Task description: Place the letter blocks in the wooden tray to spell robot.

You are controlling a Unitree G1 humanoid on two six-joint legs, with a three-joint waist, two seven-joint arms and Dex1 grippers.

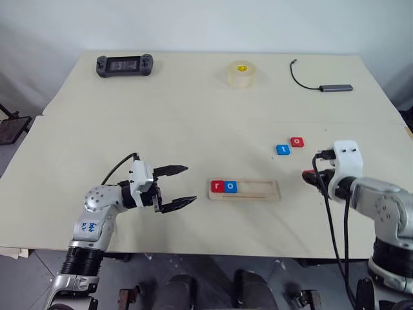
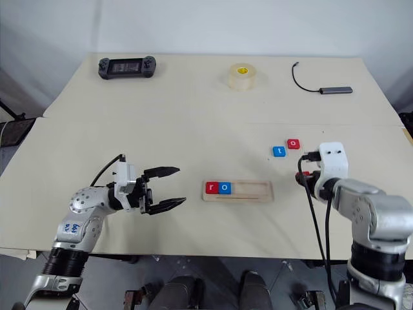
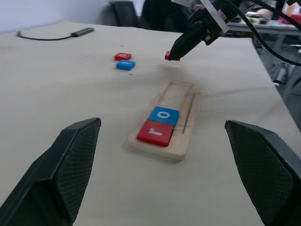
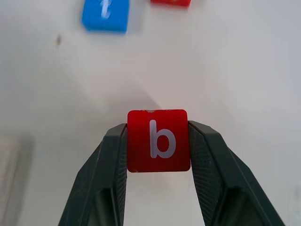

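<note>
Left tool (image 1: 179,188) hangs released beside the wooden tray (image 1: 264,190), which holds r and o; right tool (image 4: 157,141) grasps the red b block (image 4: 158,140), due third, beyond lie t (image 1: 282,150) and o (image 1: 297,142)

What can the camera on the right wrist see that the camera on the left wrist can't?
Right wrist view alone: the white letter b on the red square block pinched in the right gripper.

Left wrist view alone: the red r block and the blue o block in the long pale wooden tray, and the left gripper's open black fingers.

Both: the blue t block, a red block beside it, part of the wooden tray, and the tan table.
</note>
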